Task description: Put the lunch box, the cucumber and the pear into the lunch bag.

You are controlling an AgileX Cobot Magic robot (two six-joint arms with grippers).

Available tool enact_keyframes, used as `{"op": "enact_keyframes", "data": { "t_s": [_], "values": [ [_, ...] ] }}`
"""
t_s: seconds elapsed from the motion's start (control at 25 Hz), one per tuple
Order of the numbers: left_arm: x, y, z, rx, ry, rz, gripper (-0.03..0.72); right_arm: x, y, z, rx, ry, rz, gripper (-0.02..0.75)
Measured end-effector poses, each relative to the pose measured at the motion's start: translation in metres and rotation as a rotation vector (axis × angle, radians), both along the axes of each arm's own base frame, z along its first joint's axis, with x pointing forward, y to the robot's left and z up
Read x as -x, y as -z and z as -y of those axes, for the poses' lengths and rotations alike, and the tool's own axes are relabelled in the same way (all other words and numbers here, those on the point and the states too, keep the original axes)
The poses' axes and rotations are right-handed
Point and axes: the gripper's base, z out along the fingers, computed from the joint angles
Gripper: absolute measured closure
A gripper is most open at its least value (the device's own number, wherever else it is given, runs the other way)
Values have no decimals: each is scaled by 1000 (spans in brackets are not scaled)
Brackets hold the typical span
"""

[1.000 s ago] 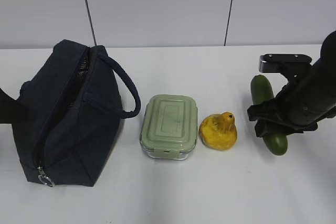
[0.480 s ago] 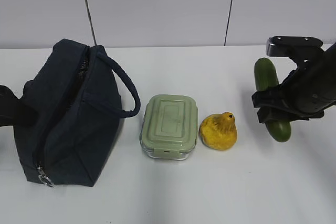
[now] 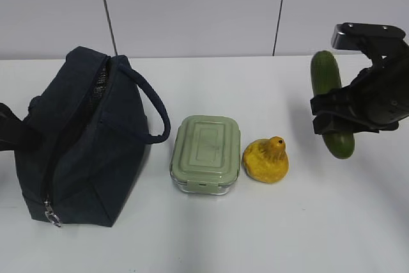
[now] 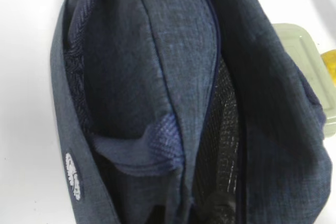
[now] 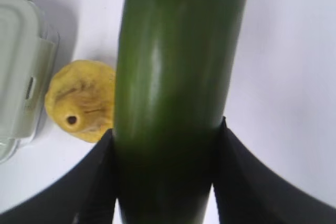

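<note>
One item, the cucumber (image 3: pixel 332 103), is gripped by the right hand (image 5: pixel 164 135) above the counter (image 3: pixel 268 234) at 3 o'clock (left hand's state unclear); it should be carried level to the lunch bag (image 3: pixel 83 139) at 9 o'clock.

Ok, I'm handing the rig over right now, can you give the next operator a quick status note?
Right hand: shut on the cucumber, held clear of the table.
Left hand: not visible in its own view; a dark shape at the lunch bag's left edge in the exterior view may be it, state unclear.
Lunch bag: on the left, top unzipped.
Lunch box and pear: on the table, right of the bag.
Done: cucumber picked up.
Left: nothing visibly bagged yet; all three items remain to load.
</note>
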Motion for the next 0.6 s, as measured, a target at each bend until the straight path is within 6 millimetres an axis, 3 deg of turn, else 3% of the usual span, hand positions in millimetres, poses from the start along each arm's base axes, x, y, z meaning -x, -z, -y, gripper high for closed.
{"op": "enact_keyframes", "data": {
  "t_s": [0.28, 0.48, 0.6],
  "values": [
    [0, 0, 0, 6, -2, 0, 684, 2, -5, -20, -151, -110, 20, 376],
    [0, -1, 2, 32, -9, -1, 685, 12, -10, -60, -227, -227, 26, 376],
    [1, -2, 8, 43, 12, -2, 685, 16, -25, -88, -267, -304, 61, 376]
  ]
}}
